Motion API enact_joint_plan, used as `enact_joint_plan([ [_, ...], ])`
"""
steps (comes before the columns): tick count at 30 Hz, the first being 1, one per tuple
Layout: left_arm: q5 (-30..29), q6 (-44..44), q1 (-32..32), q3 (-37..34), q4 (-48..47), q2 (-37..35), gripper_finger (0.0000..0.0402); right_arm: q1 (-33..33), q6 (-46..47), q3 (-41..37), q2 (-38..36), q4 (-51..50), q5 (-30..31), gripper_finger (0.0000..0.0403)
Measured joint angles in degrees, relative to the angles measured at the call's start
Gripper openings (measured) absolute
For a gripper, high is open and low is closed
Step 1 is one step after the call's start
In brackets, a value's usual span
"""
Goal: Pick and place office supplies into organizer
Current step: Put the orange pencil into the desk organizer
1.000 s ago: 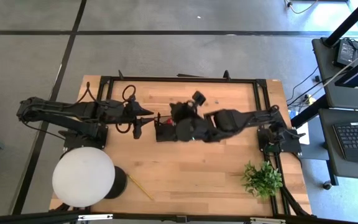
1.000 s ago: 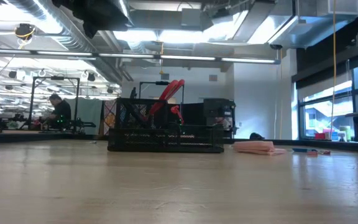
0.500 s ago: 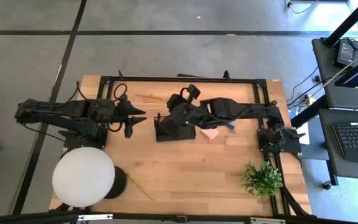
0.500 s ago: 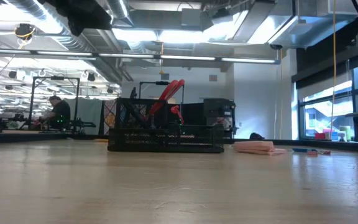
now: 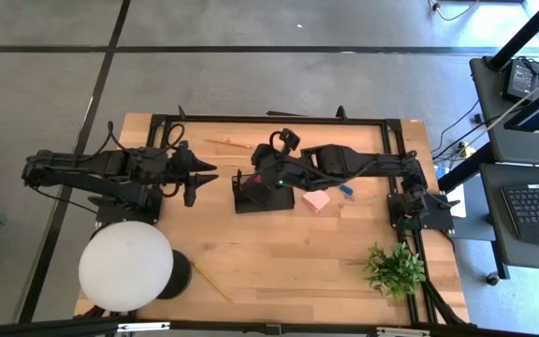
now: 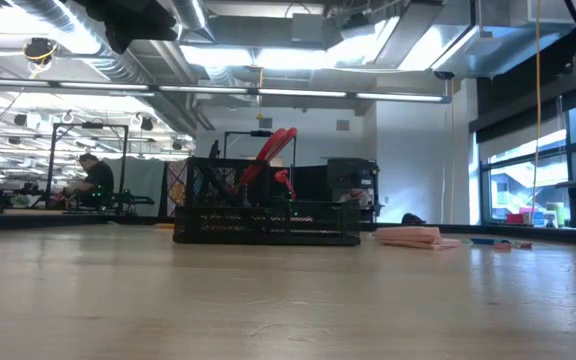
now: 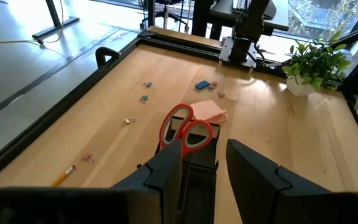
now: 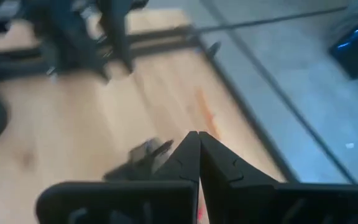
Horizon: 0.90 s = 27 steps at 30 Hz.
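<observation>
The black organizer stands mid-table, and the red-handled scissors stand in it with their handles up. The pink note block and the small blue piece lie flat to its right. One pencil lies near the far edge, another near the lamp. My left gripper hovers open, left of the organizer and clear of it. My right gripper is shut above the organizer, with nothing between its fingers.
A large white round lamp fills the near left corner and a green plant stands near right. Small clips are scattered on the wood toward the far edge. A black frame borders the table.
My left gripper has drawn back toward the table's left edge, away from the organizer, still open. My right arm has swung toward the far edge and its wrist has turned, uncovering the pink note block; its gripper stays shut over the organizer.
</observation>
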Motion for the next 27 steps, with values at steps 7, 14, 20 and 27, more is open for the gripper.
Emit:
enact_joint_plan([
  [7, 0.00, -0.07, -0.02, 0.00, 0.00, 0.00, 0.0120, -3.28, 0.46, 0.00, -0.78, -9.20, -3.95, 0.0005],
  [14, -0.14, 0.03, -0.01, 0.00, -0.10, 0.02, 0.0120, -6.33, -2.88, 0.00, -3.25, -10.86, -5.47, 0.0006],
  [20, -2.25, 0.11, 0.00, 0.00, -0.68, 0.04, 0.0120, -14.19, -11.06, 0.02, -4.83, -10.75, -22.98, 0.0006],
  [27, -8.52, 0.12, 0.00, 0.00, -0.76, 0.04, 0.0120, -20.82, -17.97, 0.02, -4.83, -14.17, -24.94, 0.0006],
])
